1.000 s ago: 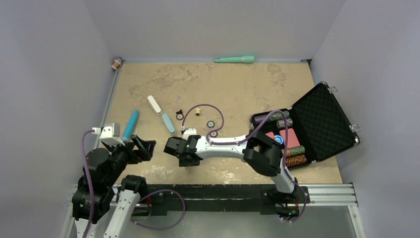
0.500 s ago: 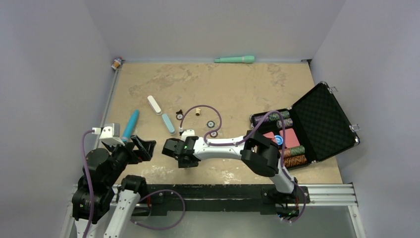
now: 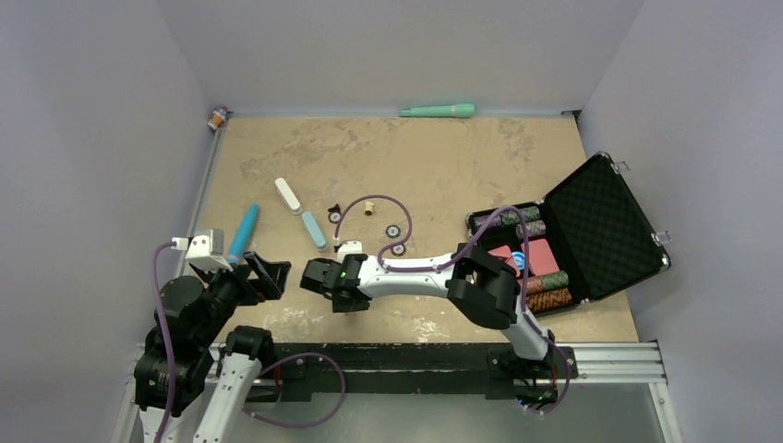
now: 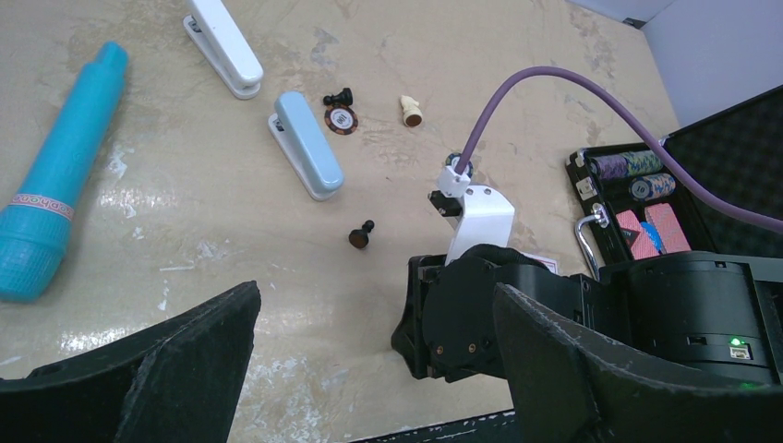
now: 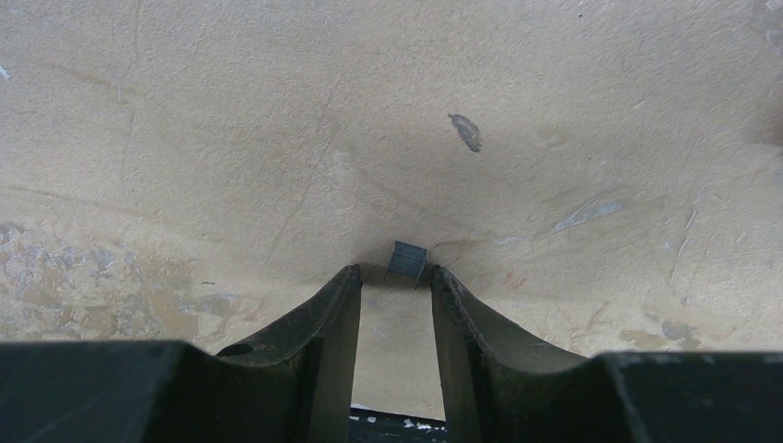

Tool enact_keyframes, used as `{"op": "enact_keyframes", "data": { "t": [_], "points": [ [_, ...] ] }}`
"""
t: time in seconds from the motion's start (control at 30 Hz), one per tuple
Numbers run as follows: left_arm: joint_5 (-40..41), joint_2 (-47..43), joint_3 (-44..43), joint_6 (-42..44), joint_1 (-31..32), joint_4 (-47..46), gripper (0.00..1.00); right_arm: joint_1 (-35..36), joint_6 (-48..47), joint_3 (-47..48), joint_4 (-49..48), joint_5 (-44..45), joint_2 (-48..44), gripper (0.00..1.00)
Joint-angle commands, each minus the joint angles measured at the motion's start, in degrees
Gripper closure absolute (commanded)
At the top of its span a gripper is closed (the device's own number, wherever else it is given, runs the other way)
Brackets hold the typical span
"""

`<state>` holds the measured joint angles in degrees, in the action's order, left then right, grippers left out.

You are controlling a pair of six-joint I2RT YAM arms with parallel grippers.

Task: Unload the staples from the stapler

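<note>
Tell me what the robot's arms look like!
The left arm and right arm have white tubes and chunky black joints, each with a purple cable looping along. The left pincer and right pincer have thick black fingers. A tiny green light glows on the right arm.

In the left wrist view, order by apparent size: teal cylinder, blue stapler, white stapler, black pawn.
1. teal cylinder
2. blue stapler and white stapler: too alike to rank
3. black pawn

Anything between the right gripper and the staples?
Nothing. The right wrist view shows the staples lying right at the right gripper's open tips, with only bare table around them.
</note>
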<state>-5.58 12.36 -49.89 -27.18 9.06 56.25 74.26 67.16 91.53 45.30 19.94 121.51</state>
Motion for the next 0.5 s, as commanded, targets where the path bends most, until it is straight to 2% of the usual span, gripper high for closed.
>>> {"op": "enact_keyframes", "data": {
  "t": [0.0,0.17,0.47],
  "points": [
    [-0.61,-0.41,0.08,1.29,-0.27,-2.36,0.01,0.10,2.07,1.05,1.44,2.79,1.45,0.62],
    [-0.52,-0.41,0.12,1.36,-0.27,-2.33,0.01,0.18,2.46,1.30,1.64,3.72,1.87,0.63],
    [-0.62,-0.32,0.09,1.34,-0.27,-2.37,0.01,0.16,2.55,1.64,1.46,3.87,2.32,0.72]
  ]
}}
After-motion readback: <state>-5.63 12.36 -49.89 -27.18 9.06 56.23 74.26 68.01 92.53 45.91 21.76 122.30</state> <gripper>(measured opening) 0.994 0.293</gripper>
